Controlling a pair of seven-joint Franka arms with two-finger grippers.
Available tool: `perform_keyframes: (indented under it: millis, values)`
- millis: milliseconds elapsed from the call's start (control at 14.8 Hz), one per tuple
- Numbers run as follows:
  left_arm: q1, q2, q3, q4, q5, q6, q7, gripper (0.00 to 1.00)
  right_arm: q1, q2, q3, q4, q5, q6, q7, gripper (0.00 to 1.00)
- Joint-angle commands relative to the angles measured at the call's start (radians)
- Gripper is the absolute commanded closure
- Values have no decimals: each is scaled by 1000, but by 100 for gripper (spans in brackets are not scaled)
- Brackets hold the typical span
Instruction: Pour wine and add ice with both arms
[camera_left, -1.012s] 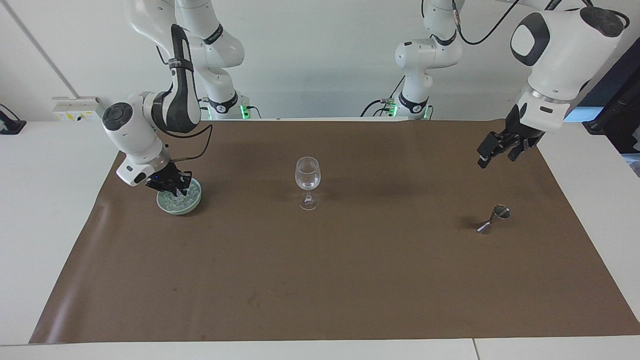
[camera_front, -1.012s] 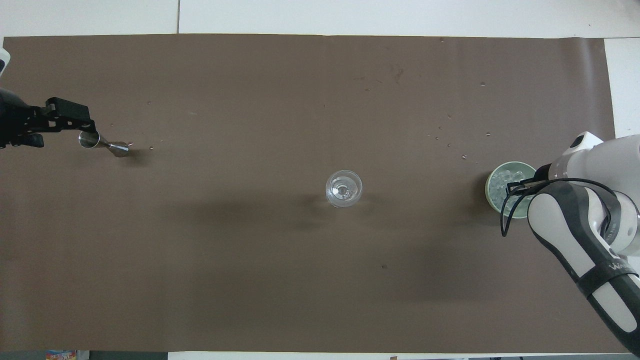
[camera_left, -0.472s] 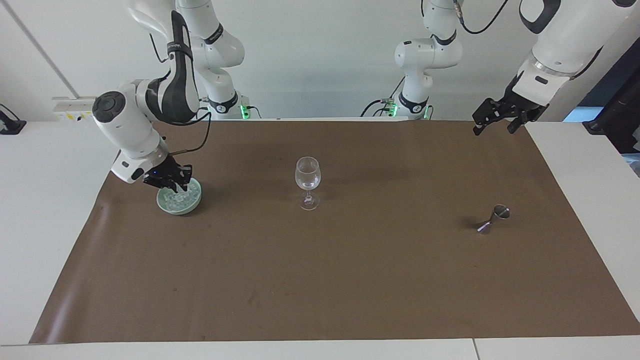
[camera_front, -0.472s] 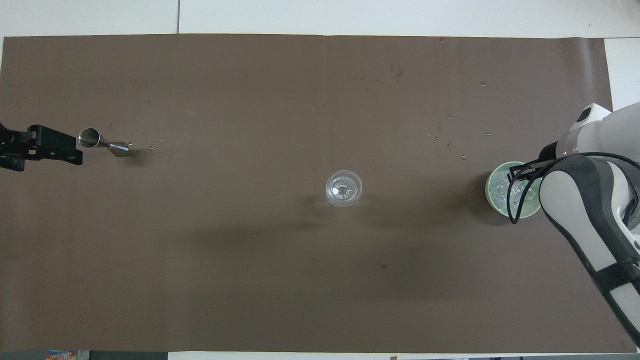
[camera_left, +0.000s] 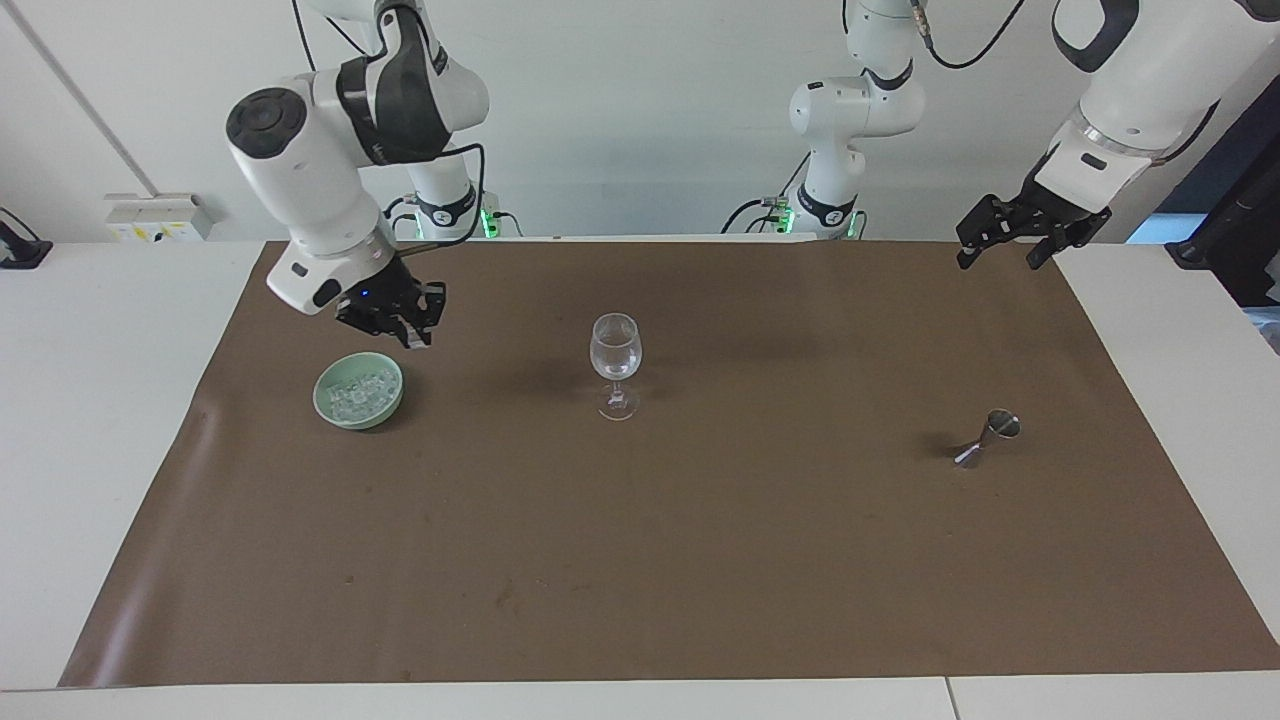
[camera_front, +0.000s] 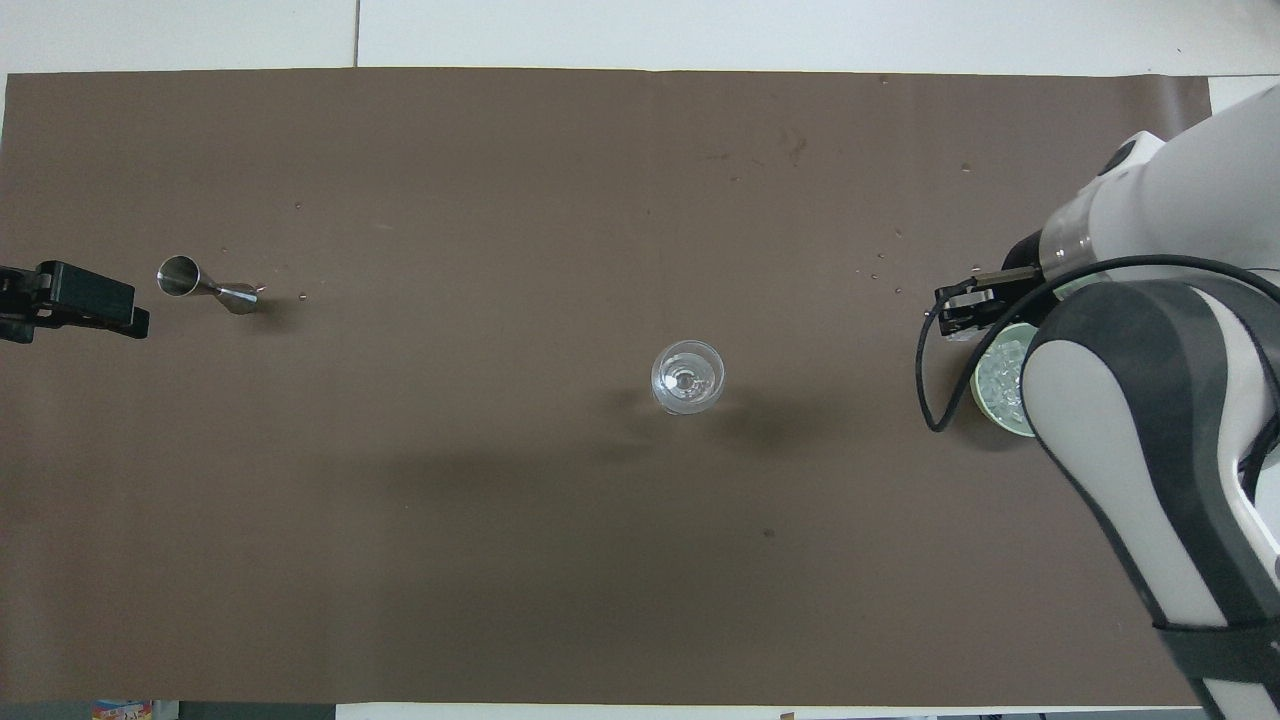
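Right tool (camera_left: 412, 335) now above bowl (camera_left: 330, 400)

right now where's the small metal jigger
In the facing view the small metal jigger stands upright on the brown mat, toward the left arm's end, well apart from the clear wine glass.

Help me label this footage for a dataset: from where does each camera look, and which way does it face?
Facing view: high across the table, looking toward the robots; both arms and bases show, right gripper raised beside the pale green bowl, left gripper waiting over the mat's edge.
Overhead view: above the middle of the table, looking steeply down; only forearms and grippers show.
Both share the wine glass, the metal jigger, the bowl and ice.
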Motion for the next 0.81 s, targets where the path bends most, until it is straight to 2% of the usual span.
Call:
perform_keyframes:
  millis: [0, 202, 472, 607, 742]
  values:
    - [-15, -21, -2, -19, 49, -16, 18, 0, 125, 18, -3, 96, 13, -21, 172, 78]
    - [-16, -20, -7, -19, 54, -8, 8, 0, 260, 43, -3, 114, 11, 66, 370, 78]
    - [-12, -20, -9, -19, 52, -5, 8, 0, 392, 89, -3, 111, -27, 112, 462, 78]
    - [-2, -20, -6, -19, 52, -4, 8, 0, 408, 112, -1, 95, -111, 146, 458, 78]
    - [-2, -20, -6, -19, 52, -5, 8, 0, 405, 112, -3, 65, -119, 167, 453, 78]
